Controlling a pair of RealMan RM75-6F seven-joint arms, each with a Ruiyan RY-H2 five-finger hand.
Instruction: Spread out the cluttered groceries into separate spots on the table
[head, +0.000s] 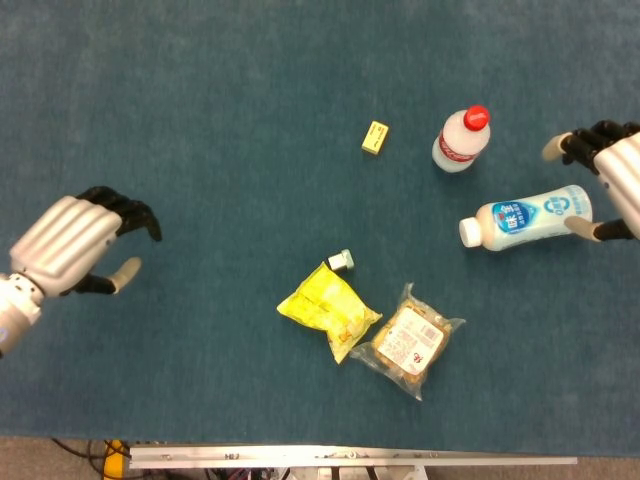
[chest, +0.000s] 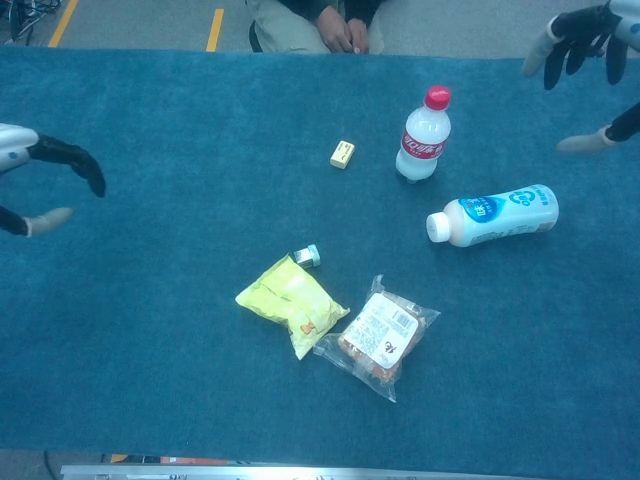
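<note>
Left hand (head: 75, 245) at left edge, released, holding nothing; right hand (head: 610, 170) at right edge, likewise released; red-cap bottle (head: 460, 140) upright upper right, white bottle (head: 525, 216) lying below it, apart; yellow bag (head: 328, 308) and clear pack (head: 408, 340) touching lower centre, probably next to separate.

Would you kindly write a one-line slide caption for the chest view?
Both open hands, left and right, hover beside scattered groceries: upright red-capped bottle, lying milk bottle, yellow snack bag.
</note>
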